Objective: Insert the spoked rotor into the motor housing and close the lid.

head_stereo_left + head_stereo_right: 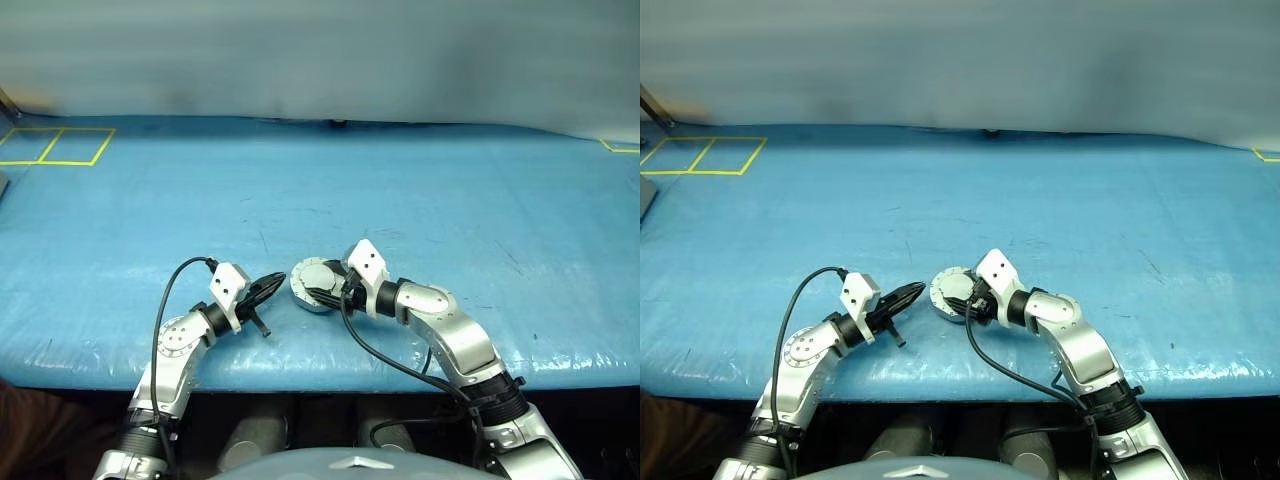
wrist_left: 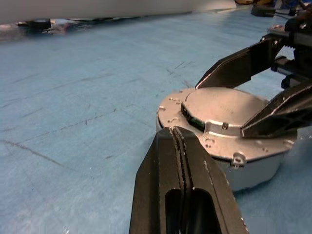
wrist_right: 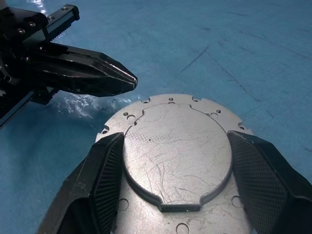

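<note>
The motor housing [image 1: 308, 280] is a round silver-grey puck lying on the blue table near its front edge. Its top [image 3: 175, 146] is a flat silver face with a raised round centre and small holes round the rim. This face looks like the lid lying on it, and no windings show. The spoked rotor is hidden. My right gripper [image 3: 175, 137] reaches over the puck from the right, its fingers [image 3: 105, 170] pressed against both sides of the raised centre. My left gripper [image 1: 278, 282] is shut on nothing, its tip [image 2: 173, 132] just short of the puck's left rim.
The blue table cover [image 1: 420, 190] stretches wide and bare behind and beside the puck. Yellow tape squares [image 1: 60, 146] mark its far left corner. The table's front edge [image 1: 330, 375] runs just below both arms. A black cable [image 1: 165, 300] loops over my left forearm.
</note>
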Motion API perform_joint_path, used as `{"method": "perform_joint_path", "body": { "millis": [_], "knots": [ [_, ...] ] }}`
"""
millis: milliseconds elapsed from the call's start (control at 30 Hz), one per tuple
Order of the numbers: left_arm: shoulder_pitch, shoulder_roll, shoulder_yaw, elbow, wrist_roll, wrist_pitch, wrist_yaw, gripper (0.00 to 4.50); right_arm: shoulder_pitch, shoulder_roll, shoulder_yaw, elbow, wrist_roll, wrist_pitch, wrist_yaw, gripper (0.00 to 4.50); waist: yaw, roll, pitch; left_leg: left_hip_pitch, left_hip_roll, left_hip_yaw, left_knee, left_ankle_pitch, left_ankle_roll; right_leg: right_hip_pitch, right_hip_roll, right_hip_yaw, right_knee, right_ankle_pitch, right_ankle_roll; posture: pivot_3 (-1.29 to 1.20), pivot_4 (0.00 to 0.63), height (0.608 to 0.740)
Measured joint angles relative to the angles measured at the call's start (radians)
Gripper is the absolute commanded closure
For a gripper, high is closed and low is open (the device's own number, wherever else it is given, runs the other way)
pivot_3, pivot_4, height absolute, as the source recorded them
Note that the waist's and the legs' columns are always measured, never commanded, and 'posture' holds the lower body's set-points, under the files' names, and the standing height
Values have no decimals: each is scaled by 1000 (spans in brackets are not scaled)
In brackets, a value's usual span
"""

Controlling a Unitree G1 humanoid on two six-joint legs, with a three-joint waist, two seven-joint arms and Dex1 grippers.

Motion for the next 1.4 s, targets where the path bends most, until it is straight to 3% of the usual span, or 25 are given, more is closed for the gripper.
{"method": "perform_joint_path", "body": {
  "millis": [867,1400],
  "knots": [
    [-36,-7,-48,65,70,6,1,4500,4,-1,3,-14,-15,2,-14,1516,4,0,0,0,0,0,0,0,0,0,-1,0,0,-1,0,0,150,740],
    [-25,-8,-57,65,69,6,-12,4500,-23,-72,4,-57,0,30,36,1516,7,0,3,-4,-1,-1,-1,-1,1,-4,-2,-2,-2,1,2,0,150,740]
  ]
}}
